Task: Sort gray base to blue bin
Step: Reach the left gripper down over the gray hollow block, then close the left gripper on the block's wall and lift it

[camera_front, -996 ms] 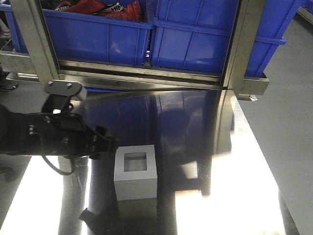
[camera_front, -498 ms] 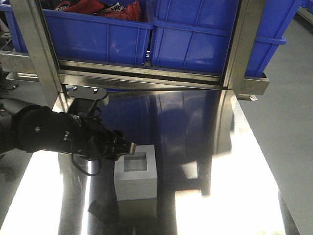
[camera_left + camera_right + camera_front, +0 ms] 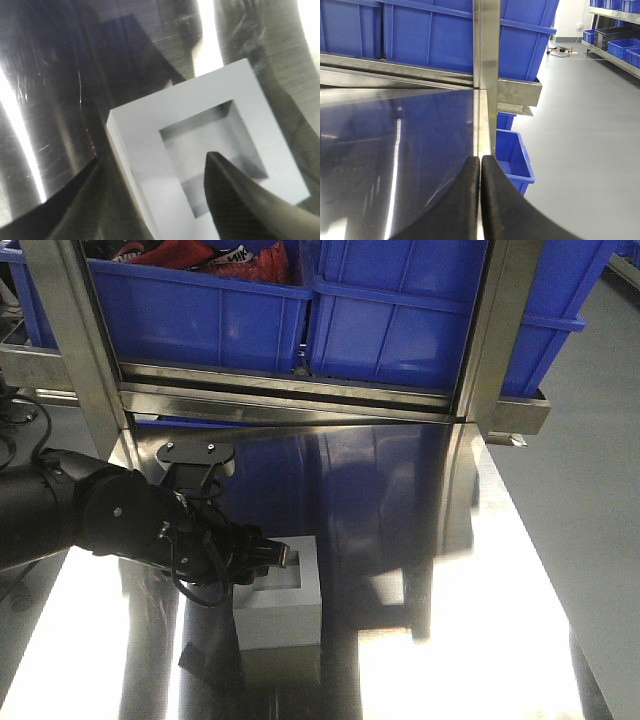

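Jaws of your left gripper [image 3: 154, 159] spread astride one wall of the base [image 3: 283, 612], one finger [image 3: 235, 205] over its recess, the other outside, base recess-up on the table [image 3: 450, 570], right gripper [image 3: 480, 192] jaws pressed together.

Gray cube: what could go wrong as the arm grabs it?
The left gripper has its jaws open astride one wall of the gray base, one jaw over the recess; held by that wall alone, it might tilt or slip. The steel table looks slick, so a nudge could slide it.
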